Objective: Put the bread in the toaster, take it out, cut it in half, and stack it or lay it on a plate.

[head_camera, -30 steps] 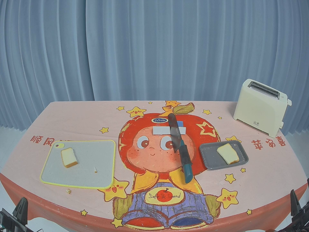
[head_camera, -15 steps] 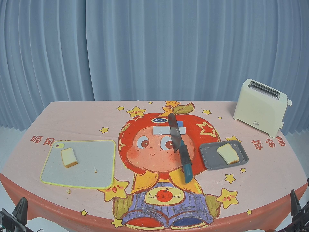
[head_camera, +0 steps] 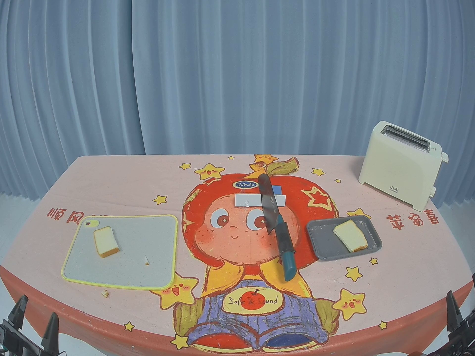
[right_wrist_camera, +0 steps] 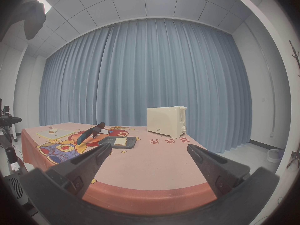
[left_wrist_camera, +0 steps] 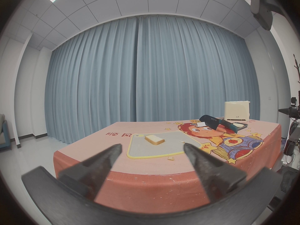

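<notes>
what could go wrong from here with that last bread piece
1. The knife lies propped on a white block between the cutting board and the plate; an arm carrying bread across might knock it.
2. The bread half on the board lies flat, so the left gripper may crush it or push it along.
3. The plate's bread piece sits toward one side, so a stacked half could slide off.

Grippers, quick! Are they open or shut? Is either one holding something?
Black left gripper: open, holding nothing.
Black right gripper: open, holding nothing.
</notes>
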{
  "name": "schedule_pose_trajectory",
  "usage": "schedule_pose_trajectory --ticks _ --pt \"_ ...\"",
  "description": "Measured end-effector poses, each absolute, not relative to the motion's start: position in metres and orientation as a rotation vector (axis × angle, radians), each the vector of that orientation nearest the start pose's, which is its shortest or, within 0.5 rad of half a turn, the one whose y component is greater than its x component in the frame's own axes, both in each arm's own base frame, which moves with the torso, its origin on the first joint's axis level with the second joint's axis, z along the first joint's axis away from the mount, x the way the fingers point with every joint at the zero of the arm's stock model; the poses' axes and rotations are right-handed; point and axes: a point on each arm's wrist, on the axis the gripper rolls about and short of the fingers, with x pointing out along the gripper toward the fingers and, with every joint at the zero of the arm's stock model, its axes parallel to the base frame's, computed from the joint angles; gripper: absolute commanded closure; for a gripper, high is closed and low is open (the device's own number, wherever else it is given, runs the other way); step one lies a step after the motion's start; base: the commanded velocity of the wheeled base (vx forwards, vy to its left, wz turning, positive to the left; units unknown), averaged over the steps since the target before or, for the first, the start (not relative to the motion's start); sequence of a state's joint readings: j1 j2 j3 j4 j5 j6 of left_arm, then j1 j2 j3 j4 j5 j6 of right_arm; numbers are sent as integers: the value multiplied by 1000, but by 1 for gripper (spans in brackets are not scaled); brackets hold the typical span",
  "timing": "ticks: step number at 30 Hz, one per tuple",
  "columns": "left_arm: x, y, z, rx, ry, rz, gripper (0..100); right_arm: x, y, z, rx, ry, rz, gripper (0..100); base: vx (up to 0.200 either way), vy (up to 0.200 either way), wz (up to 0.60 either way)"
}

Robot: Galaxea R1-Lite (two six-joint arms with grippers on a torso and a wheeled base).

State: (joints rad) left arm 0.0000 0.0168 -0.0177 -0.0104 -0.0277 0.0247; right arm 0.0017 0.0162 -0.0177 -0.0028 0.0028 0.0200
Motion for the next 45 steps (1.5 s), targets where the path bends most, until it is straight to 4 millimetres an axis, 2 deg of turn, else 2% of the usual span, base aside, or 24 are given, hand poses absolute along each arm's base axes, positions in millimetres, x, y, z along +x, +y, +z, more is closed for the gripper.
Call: schedule_pose_trajectory --ticks 28,37,45 --pt "-23 0 84 20 -33 -21 0 -23 0 81 20 -4 6 0 0 0 0" --pt "-27 -1 108 34 -269 -19 0 -23 0 81 20 -4 5 0 0 0 0" --pt "-27 -1 109 47 -276 -22 0 -23 0 81 20 -4 5 0 0 0 0"
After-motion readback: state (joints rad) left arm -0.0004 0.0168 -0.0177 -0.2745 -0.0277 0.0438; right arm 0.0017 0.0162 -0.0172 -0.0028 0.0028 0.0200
